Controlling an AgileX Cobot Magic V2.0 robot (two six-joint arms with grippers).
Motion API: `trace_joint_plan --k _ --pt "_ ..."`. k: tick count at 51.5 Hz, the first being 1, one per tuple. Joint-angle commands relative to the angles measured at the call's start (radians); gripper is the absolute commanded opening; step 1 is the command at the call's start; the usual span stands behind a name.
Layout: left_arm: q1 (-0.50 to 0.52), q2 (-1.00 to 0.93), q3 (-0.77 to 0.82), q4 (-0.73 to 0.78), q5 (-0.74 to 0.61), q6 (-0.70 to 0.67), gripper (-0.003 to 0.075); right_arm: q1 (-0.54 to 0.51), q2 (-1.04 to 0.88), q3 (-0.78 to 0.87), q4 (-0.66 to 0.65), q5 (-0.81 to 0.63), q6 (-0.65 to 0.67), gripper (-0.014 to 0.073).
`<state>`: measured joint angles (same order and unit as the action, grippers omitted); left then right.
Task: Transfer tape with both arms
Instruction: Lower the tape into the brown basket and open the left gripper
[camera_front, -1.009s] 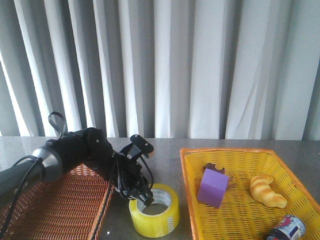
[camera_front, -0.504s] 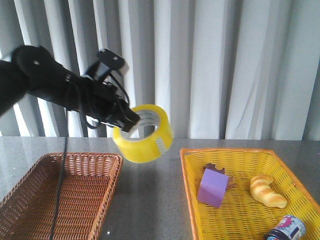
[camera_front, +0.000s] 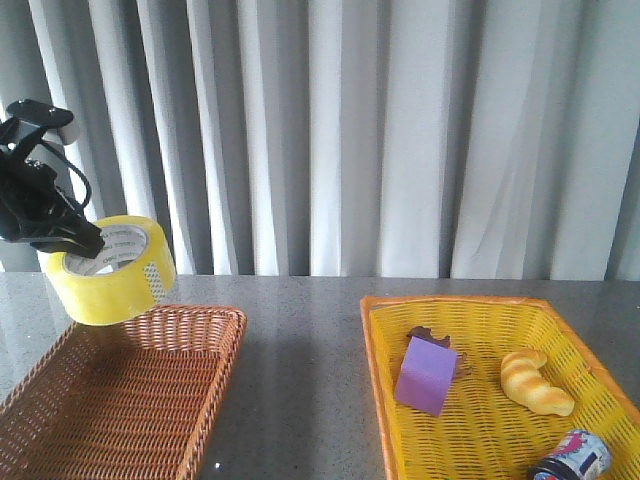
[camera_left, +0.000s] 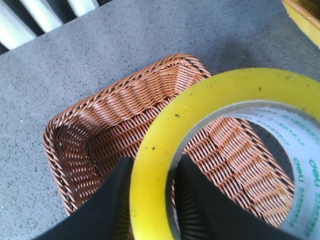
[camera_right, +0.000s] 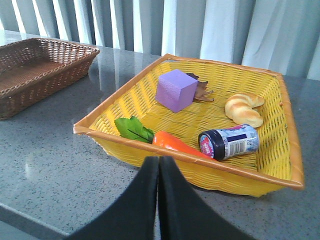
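Observation:
The yellow tape roll with a white printed core hangs in the air above the far end of the brown wicker basket. My left gripper is shut on the roll's wall, one finger inside and one outside. In the left wrist view the tape fills the frame over the brown basket, with my left gripper pinching its rim. My right gripper is shut and empty, low over the table in front of the yellow basket. The right arm is out of the front view.
The yellow basket on the right holds a purple foam block, a croissant, a jar, and in the right wrist view a carrot with leaves. Grey curtains hang behind the table.
My left arm has lifted the tape off the table between the baskets and swung it up and left; it now hangs over the brown basket.

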<state>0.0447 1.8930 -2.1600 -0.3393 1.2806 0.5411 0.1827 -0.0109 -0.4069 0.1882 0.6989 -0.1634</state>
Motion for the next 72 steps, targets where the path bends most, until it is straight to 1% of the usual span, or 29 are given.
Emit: trace_joint_plan --k 1,5,9,23,34,38,43,58,62,66,72 --pt "0.004 0.002 -0.033 0.0 -0.029 -0.062 -0.0007 -0.005 0.026 -0.024 0.026 -0.073 -0.002 -0.0005" --pt "0.004 0.053 -0.033 0.052 -0.029 -0.105 -0.0007 -0.005 0.026 -0.024 0.037 -0.073 -0.002 -0.0005" --pt "0.004 0.095 -0.033 0.073 -0.029 -0.122 -0.0007 -0.005 0.026 -0.024 0.04 -0.073 -0.002 -0.0005" --pt "0.004 0.221 -0.033 0.074 -0.029 -0.17 -0.0006 -0.005 0.026 -0.024 0.041 -0.074 -0.002 -0.0005" --pt "0.003 0.252 -0.033 0.066 -0.029 -0.19 0.0011 -0.005 0.026 -0.024 0.044 -0.074 -0.002 -0.0005" --pt "0.003 0.252 -0.033 0.066 -0.029 -0.19 0.0038 -0.005 0.026 -0.024 0.044 -0.074 -0.002 -0.0005" --pt "0.003 0.252 -0.033 0.066 -0.029 -0.192 0.009 -0.005 0.026 -0.024 0.044 -0.074 -0.002 -0.0005" --pt "0.003 0.252 -0.033 0.056 -0.029 -0.231 0.0312 -0.005 0.026 -0.024 0.048 -0.074 -0.002 -0.0005" --pt "0.003 0.252 -0.033 0.056 -0.029 -0.237 0.0354 -0.005 0.026 -0.024 0.048 -0.074 -0.002 -0.0005" --pt "0.003 0.251 -0.033 0.056 -0.029 -0.238 0.0372 -0.005 0.026 -0.024 0.048 -0.075 -0.002 -0.0005" --pt "0.003 0.236 -0.033 0.053 -0.029 -0.281 0.036 -0.005 0.026 -0.024 0.048 -0.075 -0.002 -0.0005"
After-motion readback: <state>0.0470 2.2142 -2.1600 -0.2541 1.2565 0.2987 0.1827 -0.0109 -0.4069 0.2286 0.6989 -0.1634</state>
